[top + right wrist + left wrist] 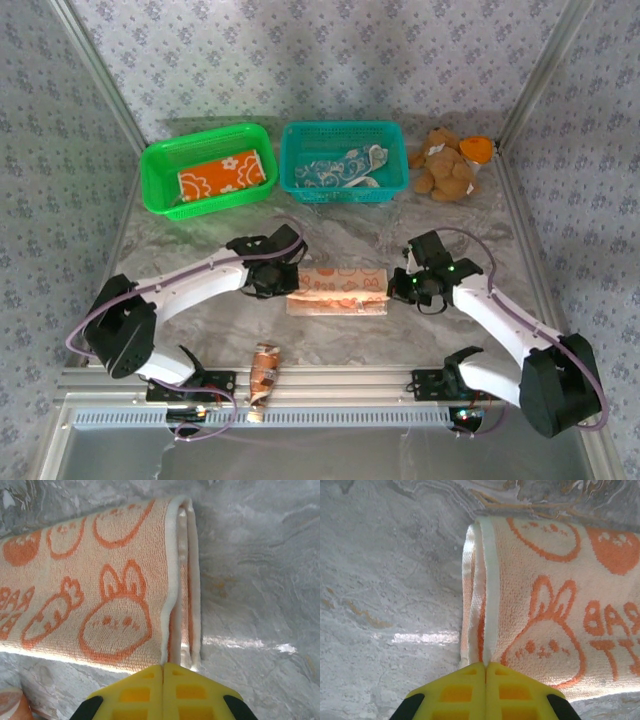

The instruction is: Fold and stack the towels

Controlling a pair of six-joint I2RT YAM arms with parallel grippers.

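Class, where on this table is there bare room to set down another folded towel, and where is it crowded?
Bare table: the strip between the green basket, teal basket and peach towel; also between that towel and the near rail. Crowded: the towel's ends, where left claw and right claw grip.

Bright, even light falls from above in the top view. The arms (190, 280) throw only soft, faint shadows on the tabletop (330, 340), and the picture looks a touch hazy and washed. In the left wrist view a white streak of glare sits on the stone; the towel (545, 605) weave is sharp and the far edge goes soft. In the right wrist view there's another glare streak beside the towel and a thin shadow in its fold. The left tool (485, 666) and right tool (163, 667) show saturated yellow, fairly crisp.
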